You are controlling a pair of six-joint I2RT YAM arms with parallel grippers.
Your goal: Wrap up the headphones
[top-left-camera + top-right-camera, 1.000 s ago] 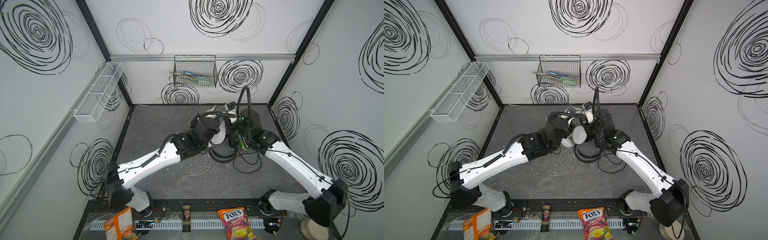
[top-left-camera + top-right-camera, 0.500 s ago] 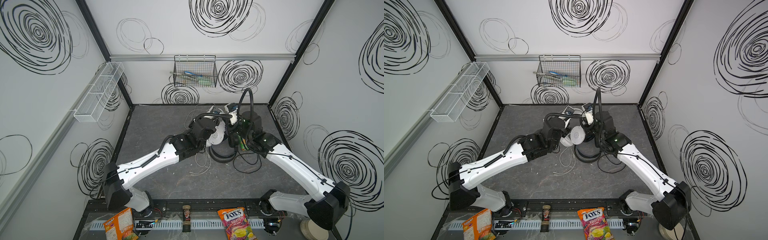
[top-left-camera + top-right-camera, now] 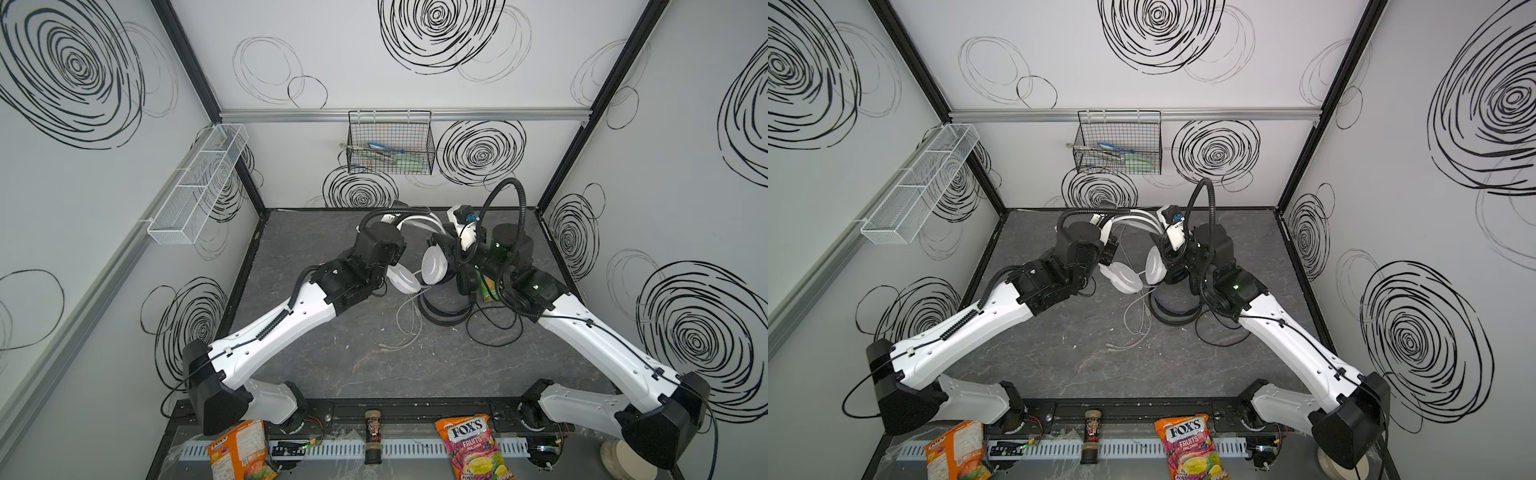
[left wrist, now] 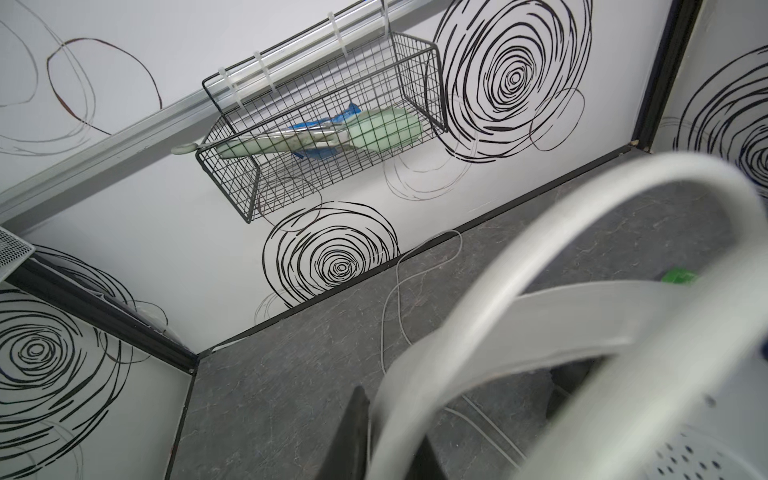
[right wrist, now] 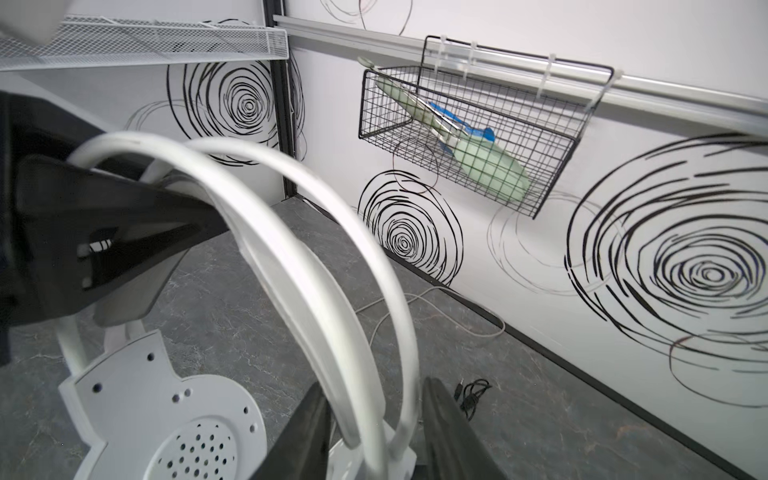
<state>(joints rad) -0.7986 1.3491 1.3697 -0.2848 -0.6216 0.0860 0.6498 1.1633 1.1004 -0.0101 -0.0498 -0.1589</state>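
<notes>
Left gripper is clamped on the headband of the white headphones. Right gripper straddles the same band, fingers apart. The band arches from claw to claw, with the cups hanging below. Both arms reach forward, wrists angled inward. The black headphones lie on the table near the right gripper.

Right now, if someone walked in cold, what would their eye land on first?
The white headphones, held up over the back middle of the table between both arms. The left gripper is clamped on the headband, and the right gripper has its jaws open around it. Below, the white cable trails loose on the table beside the black headphones, which lie under the right arm.
</notes>
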